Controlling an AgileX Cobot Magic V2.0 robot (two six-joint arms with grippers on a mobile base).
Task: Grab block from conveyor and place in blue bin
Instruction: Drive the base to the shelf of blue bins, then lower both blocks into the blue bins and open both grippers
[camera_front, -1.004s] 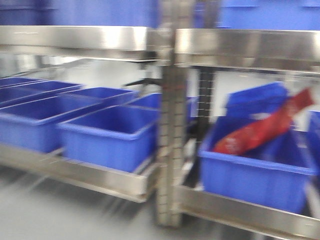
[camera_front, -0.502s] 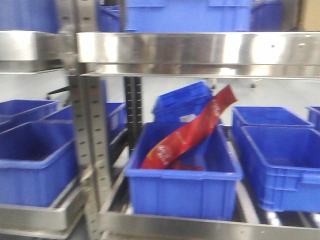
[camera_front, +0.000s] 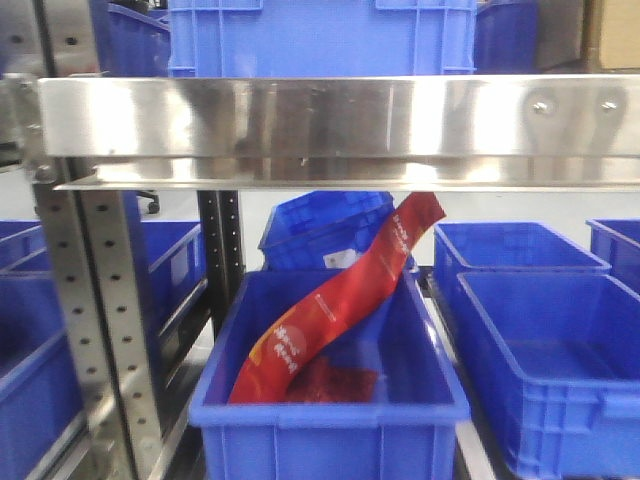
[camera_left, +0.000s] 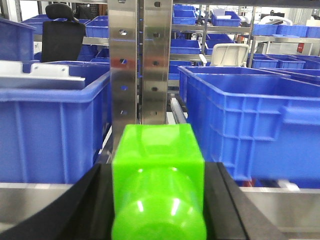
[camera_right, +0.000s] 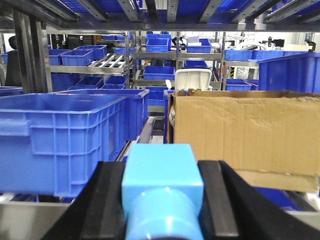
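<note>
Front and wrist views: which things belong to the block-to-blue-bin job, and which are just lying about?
Job: green block in the left gripper; light blue block in the right gripper; blue bins.
Lying about: red packet in the middle bin; cardboard box; steel shelf rail.

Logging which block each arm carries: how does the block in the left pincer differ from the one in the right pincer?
Colour: the left pincer holds a green block, the right pincer a light blue block. Surroundings: the green block faces a steel upright between blue bins, the light blue block a cardboard box. Both are cube-like with a round stud toward the camera, gripped between black fingers.
</note>
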